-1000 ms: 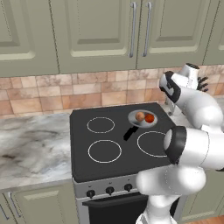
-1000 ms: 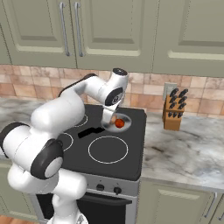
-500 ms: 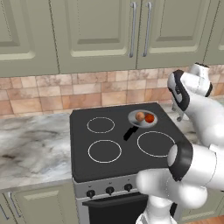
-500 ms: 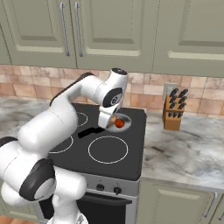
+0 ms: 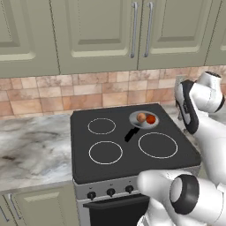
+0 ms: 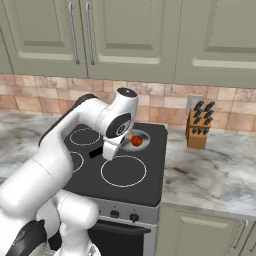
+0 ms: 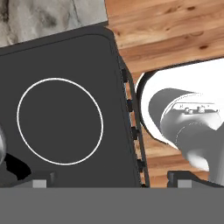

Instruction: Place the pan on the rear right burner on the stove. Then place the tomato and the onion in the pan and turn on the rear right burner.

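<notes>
Grey-veined marble counter runs left of the black glass-topped stove, under pale green cabinets and tan tiles. On the rear right burner sits the small shiny grey metal pan with its black handle, holding the brownish-tan onion beside the bright red tomato. A wooden knife block stands on the right counter. The gripper hangs with fingers spread wide above the stove's front edge, holding nothing.

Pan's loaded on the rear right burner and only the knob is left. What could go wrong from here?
The knobs form a row of small black lookalikes on the stove front; the open gripper could turn the wrong one.

Coming down, the arm may catch the pan by its handle, which juts toward the front, and spill the tomato and onion.
</notes>
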Controlling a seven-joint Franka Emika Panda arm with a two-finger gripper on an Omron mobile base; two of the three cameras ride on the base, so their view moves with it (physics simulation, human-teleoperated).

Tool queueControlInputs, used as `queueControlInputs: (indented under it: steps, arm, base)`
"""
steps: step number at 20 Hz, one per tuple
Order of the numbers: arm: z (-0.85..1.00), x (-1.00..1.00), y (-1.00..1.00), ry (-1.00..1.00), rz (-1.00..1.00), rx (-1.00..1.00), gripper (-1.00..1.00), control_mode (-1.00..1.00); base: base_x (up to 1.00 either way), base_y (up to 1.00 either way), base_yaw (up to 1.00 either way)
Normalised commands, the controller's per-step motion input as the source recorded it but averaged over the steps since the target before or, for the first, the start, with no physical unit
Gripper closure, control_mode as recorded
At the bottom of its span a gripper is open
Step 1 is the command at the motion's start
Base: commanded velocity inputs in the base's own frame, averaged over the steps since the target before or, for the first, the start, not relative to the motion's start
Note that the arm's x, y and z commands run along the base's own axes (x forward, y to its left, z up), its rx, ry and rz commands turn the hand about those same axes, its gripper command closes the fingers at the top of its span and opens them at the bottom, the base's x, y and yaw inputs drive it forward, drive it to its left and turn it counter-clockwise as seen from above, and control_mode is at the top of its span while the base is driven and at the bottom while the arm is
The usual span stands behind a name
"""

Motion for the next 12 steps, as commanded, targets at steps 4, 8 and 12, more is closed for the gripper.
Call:
queueControlInputs:
  steps: [4,8,12]
  arm:
    - [0.0,-0.46,0.18,-0.06,0.07,0.0,-1.0,-1.0]
    - [0.0,-0.41,0.23,-0.1,0.13,-0.03,-1.0,-1.0]
    - [0.0,-0.25,0.29,-0.19,0.17,-0.11,-1.0,-1.0]
  base:
    - [0.0,0.0,0.0]
    - [0.0,0.0,0.0]
    - [0.0,0.0,0.0]
